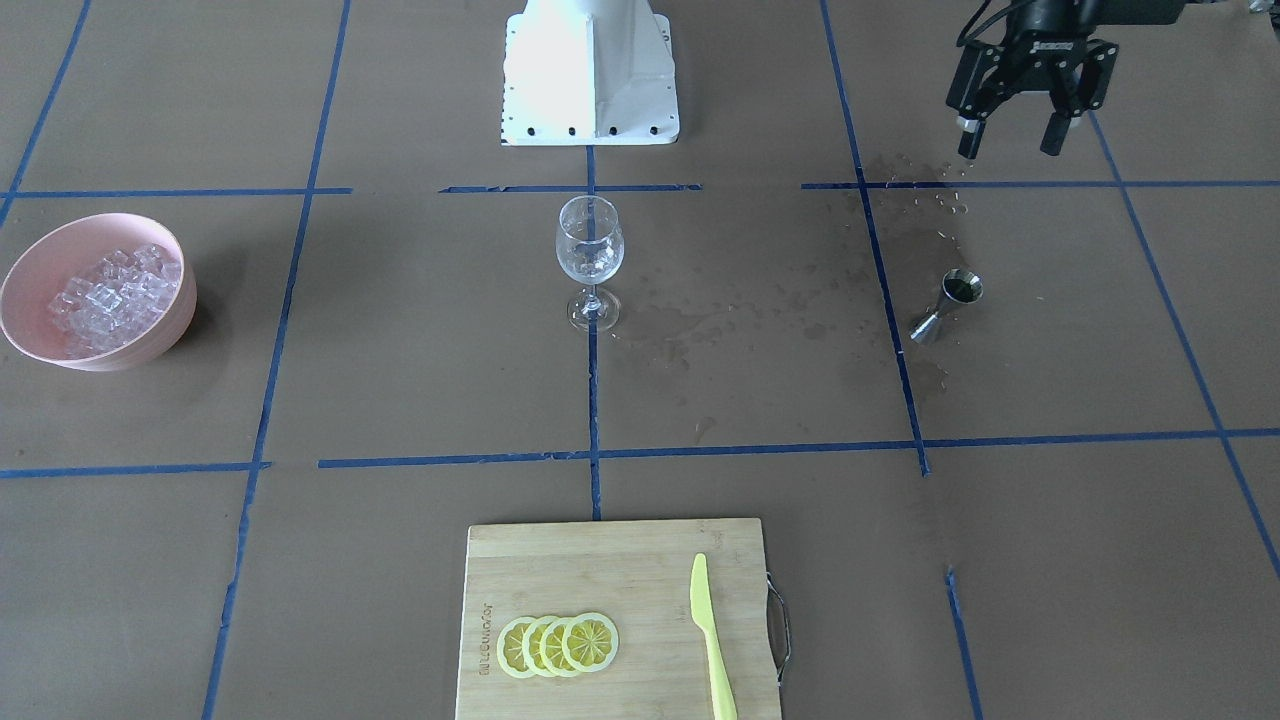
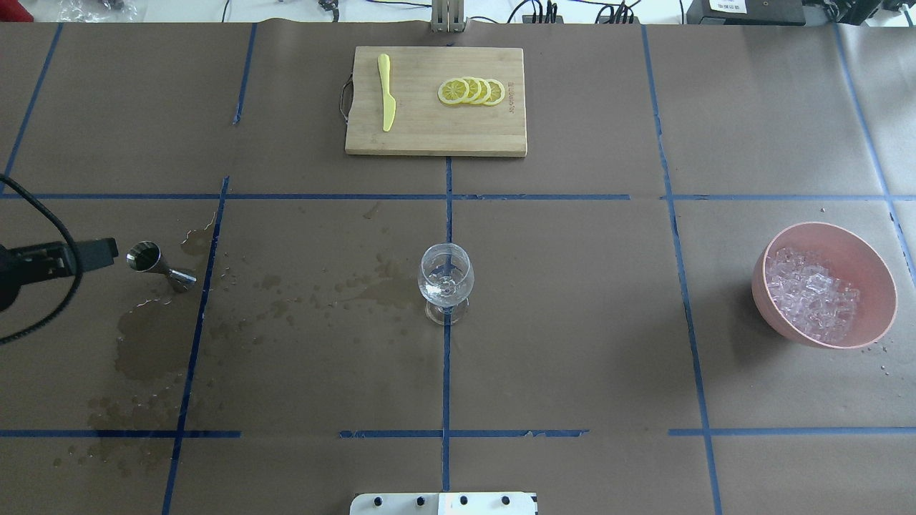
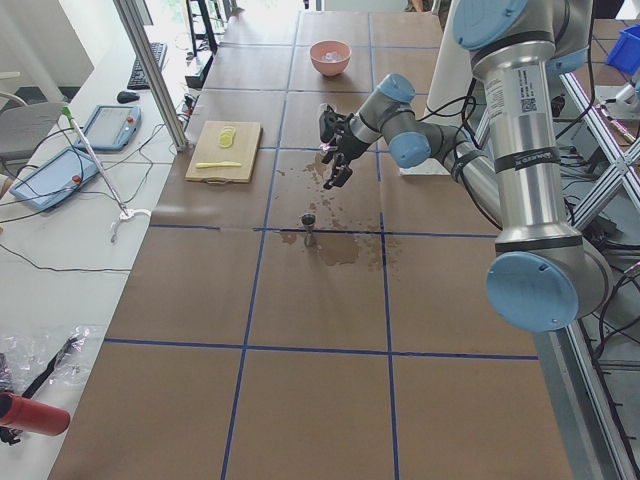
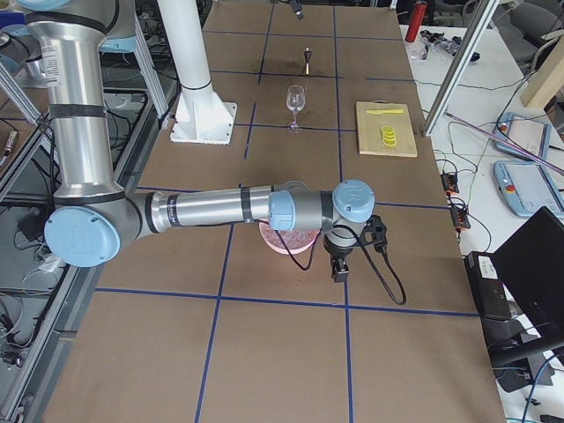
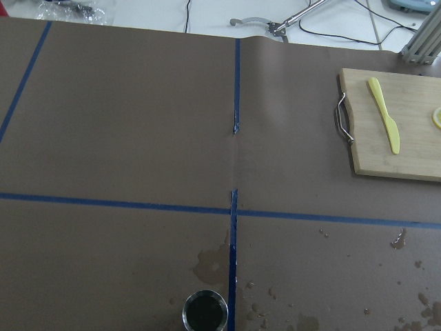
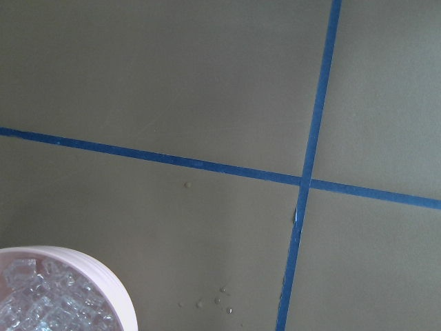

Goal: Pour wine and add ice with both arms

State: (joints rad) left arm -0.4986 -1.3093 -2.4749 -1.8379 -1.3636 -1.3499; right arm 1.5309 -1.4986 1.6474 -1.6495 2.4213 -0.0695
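One jigger stands near your left pincer, apart and empty; right pincer, beside the bowl of ice, is empty too, but whether it's apart can't be judged.

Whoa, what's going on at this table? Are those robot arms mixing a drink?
Looks like it. The left gripper hangs open and empty above the table, not far from a small metal jigger with wet stains around it. The right gripper is beside the pink bowl of ice; it's empty too, but whether it's open can't be judged. The wine glass stands upright mid-table, with no cubes visible inside.
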